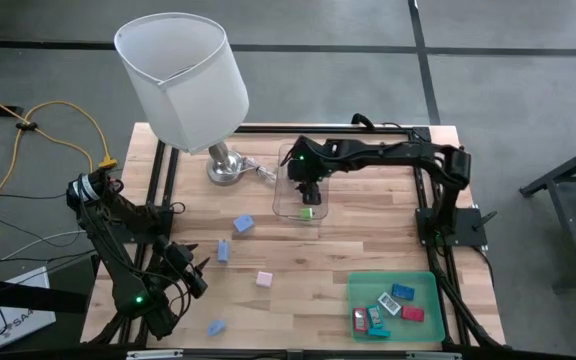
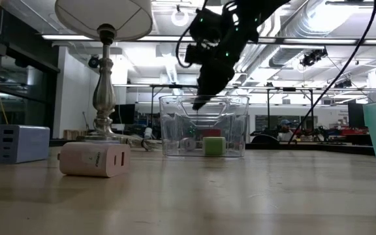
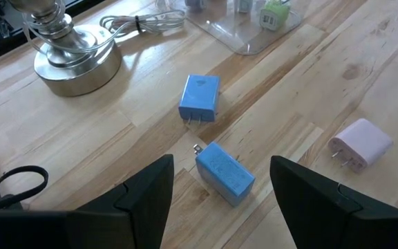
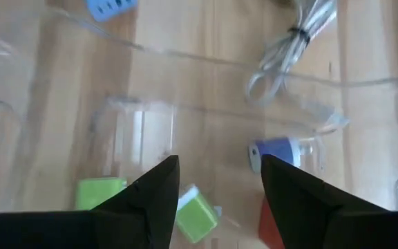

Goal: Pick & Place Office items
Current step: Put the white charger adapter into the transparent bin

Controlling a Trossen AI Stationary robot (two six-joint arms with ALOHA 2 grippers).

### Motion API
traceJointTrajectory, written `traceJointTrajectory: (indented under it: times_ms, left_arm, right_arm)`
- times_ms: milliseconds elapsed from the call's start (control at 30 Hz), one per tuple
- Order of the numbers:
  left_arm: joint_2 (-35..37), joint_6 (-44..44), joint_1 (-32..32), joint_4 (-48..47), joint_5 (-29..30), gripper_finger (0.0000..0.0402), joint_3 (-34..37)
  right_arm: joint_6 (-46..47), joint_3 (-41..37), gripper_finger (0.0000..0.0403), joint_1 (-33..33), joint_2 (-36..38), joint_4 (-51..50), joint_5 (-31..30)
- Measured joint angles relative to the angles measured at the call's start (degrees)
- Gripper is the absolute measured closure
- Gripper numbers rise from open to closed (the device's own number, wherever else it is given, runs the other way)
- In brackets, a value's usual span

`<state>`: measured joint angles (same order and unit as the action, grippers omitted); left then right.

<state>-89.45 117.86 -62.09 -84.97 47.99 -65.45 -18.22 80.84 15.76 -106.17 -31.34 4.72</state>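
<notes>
Spread right pincer (image 1: 308, 196) hangs empty over the clear box (image 1: 290, 207).
Glossy blocky plugs (image 3: 200, 98) dot the pale plank table (image 1: 298, 270); left pincer (image 1: 190, 268) gapes at seven o'clock.

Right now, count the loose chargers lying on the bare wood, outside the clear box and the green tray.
4: a blue charger nearest the clear box, a second blue one below it, a pink one toward the green tray, a light blue one by the front edge. Arms may hide more.

A lamp (image 1: 183, 80) stood at the back left of the worktop (image 1: 298, 260), with a box (image 1: 302, 185) just to its right. My right jaws (image 1: 308, 196) hung over that box. A tray (image 1: 428, 285) sat front right, chargers (image 1: 241, 224) scattered between, and my left jaws (image 1: 196, 275) waited front left.
</notes>
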Motion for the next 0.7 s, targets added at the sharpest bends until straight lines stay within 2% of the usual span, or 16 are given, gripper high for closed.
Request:
traceJointTrajectory:
  times_ms: [267,500,700]
  left_arm:
    - [0.00,0.00,-0.01,-0.02,-0.09,0.0170,0.00]
    - [-0.01,0.00,-0.01,-0.01,-0.07,0.0170,0.00]
    - [-0.01,0.00,0.01,-0.02,-0.05,0.0170,0.00]
  right_arm:
    - [-0.04,0.09,0.0211,-4.26,4.30,-0.08,-0.85]
    - [-1.49,0.11,0.0211,-11.13,5.15,-0.22,-10.16]
    - [-0.31,0.11,0.0211,-19.02,5.15,0.56,-14.71]
